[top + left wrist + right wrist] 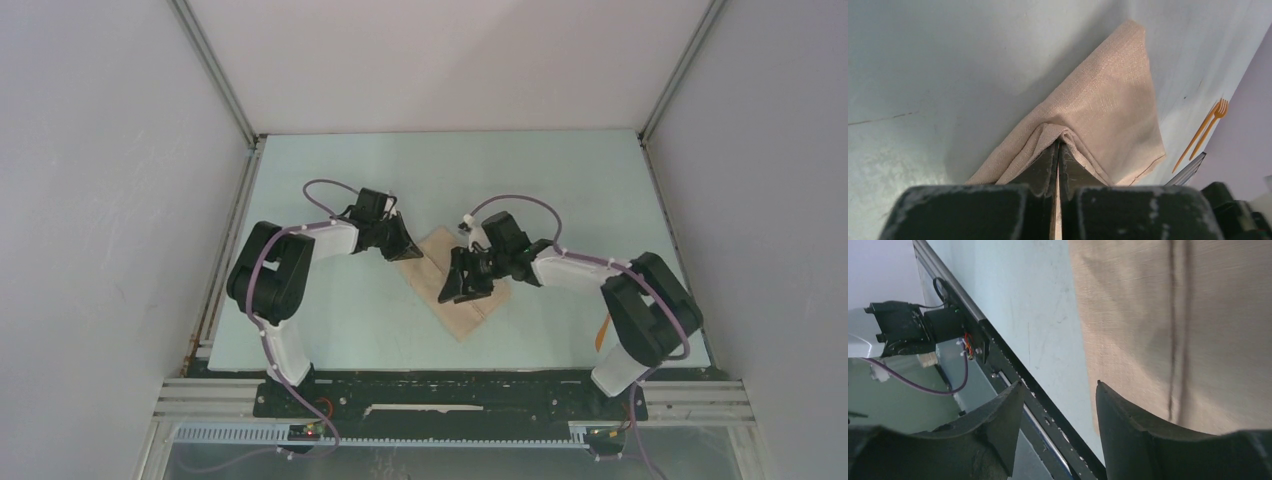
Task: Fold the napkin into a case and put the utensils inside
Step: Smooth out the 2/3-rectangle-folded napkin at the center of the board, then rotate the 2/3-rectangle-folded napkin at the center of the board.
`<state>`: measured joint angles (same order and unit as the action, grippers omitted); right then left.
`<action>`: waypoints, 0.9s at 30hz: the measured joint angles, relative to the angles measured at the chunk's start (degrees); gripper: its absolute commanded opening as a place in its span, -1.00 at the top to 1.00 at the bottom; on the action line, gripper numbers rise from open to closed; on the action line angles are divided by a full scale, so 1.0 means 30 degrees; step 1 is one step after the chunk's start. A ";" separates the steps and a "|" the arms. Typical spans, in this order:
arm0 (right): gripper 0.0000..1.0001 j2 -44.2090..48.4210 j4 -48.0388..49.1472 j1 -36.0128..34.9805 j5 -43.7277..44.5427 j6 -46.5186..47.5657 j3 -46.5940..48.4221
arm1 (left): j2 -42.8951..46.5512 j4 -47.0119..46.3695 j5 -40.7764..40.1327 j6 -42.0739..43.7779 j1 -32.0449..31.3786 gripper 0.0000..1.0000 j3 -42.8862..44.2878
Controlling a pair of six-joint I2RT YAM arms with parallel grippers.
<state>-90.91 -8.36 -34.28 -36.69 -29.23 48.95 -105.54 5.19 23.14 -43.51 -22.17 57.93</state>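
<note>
The beige-tan napkin (462, 300) lies folded as a slanted strip in the middle of the pale table. My left gripper (405, 248) is shut on the napkin's far left end; in the left wrist view the cloth (1108, 100) bunches into a peak at the closed fingertips (1058, 146). My right gripper (466, 284) hovers open over the middle of the napkin, holding nothing. In the right wrist view its fingers (1128, 425) stand wide apart beside the cloth (1168, 315). Two thin orange utensils (603, 331), one with fork tines (1204, 129), lie near the right arm's base.
The black front rail (450, 378) bounds the table's near edge and shows in the right wrist view (1013, 385). White enclosure walls with metal posts (215, 75) stand on both sides and behind. Bare table (450, 170) lies beyond the napkin.
</note>
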 measured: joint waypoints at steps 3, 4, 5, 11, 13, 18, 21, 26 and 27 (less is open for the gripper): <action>-0.20 -0.1224 0.1107 -0.0474 -0.0707 -0.0750 -0.0029 | -0.0328 -0.0131 -0.0007 -0.0007 -0.0029 0.91 0.0087; -0.19 -0.1566 0.1610 -0.0554 -0.0940 -0.0976 -0.0087 | -0.0423 -0.0138 -0.0007 0.0000 -0.0036 0.91 0.0095; -0.18 -0.1872 0.2084 -0.0568 -0.1107 -0.1188 -0.0138 | -0.0517 -0.0138 0.0000 -0.0007 -0.0036 0.91 0.0124; -0.17 -0.2608 0.3257 -0.0299 -0.1217 -0.1464 -0.1144 | -0.1151 0.0138 -0.0007 -0.0015 -0.0036 0.78 0.0823; -0.21 -0.2601 0.3002 -0.0211 -0.1049 -0.1268 -0.1268 | -0.1151 0.0182 -0.0095 -0.0007 -0.0036 0.67 0.0838; -0.41 -0.0590 0.0532 0.0466 -0.0175 -0.0117 -0.1450 | -0.0525 0.0765 -0.0270 0.0058 -0.0168 0.28 0.0838; -0.46 0.2404 -0.0896 0.2426 0.0321 0.0823 -0.1472 | 0.0882 0.1515 -0.0299 0.0219 -0.0466 0.13 0.0838; -0.43 0.3126 -0.1486 0.6564 0.0539 0.1872 -0.1042 | 0.3971 0.2135 0.0044 0.0539 -0.1290 -0.04 0.0787; -0.42 0.2594 -0.1479 0.7162 0.0444 0.1945 -0.1035 | 0.4823 0.2106 0.0248 0.0539 -0.1457 -0.07 0.0561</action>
<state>-83.13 -12.80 -12.80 -35.35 -23.40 45.84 -91.07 11.51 23.88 -41.89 -26.55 59.61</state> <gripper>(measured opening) 0.719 0.507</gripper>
